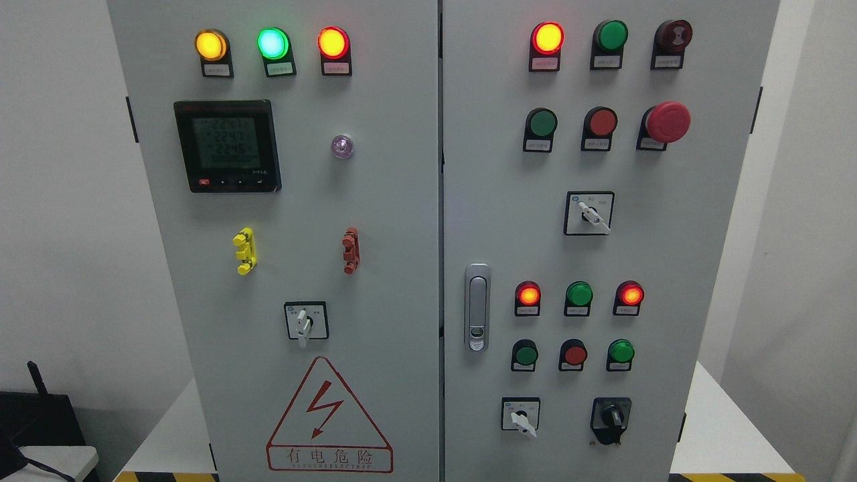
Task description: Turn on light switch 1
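Which control counts as light switch 1 cannot be settled, since the small labels under the buttons are too blurred to read. The likeliest candidates are the rotary selector switches: 1 on the left door [306, 321], below the meter, with its white lever pointing down; 1 on the right door at mid-height [589, 213], lever tilted toward lower right; and 2 near the bottom right, a white-levered one [521, 415] and a black knob [610, 420].

Neither robot hand nor arm appears in the head view, so their pose and how far the fingers are open cannot be told.

The grey cabinet [402, 201] has 2 doors. The left door carries amber [211, 45], green [273, 43] and red [333, 42] lit lamps, a digital meter [226, 146], a yellow clip [244, 251], a red clip [351, 250] and a lightning warning triangle [328, 418]. The right door holds a silver latch handle [477, 306], a red mushroom button [667, 122] and rows of red and green push buttons.
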Tool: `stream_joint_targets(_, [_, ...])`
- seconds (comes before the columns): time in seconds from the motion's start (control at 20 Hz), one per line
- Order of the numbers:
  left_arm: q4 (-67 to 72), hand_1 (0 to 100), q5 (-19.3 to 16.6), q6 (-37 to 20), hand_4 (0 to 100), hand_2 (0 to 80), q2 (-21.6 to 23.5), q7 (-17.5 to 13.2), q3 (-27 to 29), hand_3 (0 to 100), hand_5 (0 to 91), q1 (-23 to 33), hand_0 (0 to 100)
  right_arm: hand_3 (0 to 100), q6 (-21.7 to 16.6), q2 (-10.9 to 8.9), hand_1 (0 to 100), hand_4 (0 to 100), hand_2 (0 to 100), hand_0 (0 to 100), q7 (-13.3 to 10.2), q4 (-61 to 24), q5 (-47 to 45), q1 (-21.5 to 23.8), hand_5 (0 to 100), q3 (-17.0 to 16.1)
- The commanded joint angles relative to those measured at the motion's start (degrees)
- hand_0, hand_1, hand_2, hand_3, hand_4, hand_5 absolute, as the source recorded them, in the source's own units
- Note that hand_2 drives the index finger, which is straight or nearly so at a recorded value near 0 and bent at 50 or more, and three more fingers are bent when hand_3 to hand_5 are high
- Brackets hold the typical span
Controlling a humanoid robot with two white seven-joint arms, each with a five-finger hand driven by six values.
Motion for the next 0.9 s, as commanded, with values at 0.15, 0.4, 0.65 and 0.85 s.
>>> stream_joint_targets(0.15, [-15.5, 0, -0.4, -0.2, 77, 40.0, -0.6, -0.8, -9.3, 65, 76.1, -5.3, 24, 0, 0.0, 0.0, 39, 0, 0, 12, 0.0, 0.0, -1.1, 0.0, 0, 0.0])
stream_joint_targets(0.4, [-16.9, 0, -6.5, 0.3, 77, 40.7, -0.9, -0.1, -17.2, 66, 77.5, -7.8, 21, 0, 0.0, 0.0, 39, 0, 0, 12, 0.0, 0.0, -1.0, 0.0, 0, 0.0])
stream_joint_targets(0.65, [-17.9, 0, -11.8, 2.6, 77, 41.4, -1.9, 5.8, -28.1, 67, 78.8, -9.5, 18, 0, 0.0, 0.0, 39, 0, 0, 12, 0.0, 0.0, -1.1, 0.0, 0, 0.0])
stream_joint_targets(0.85, [-18.4, 0, -13.7, 7.9, 77, 42.2, -2.1, 11.9, -35.5, 68, 79.8, -11.3, 15, 0, 0.0, 0.0, 39, 0, 0, 12, 0.0, 0.0, -1.1, 0.0, 0, 0.0])
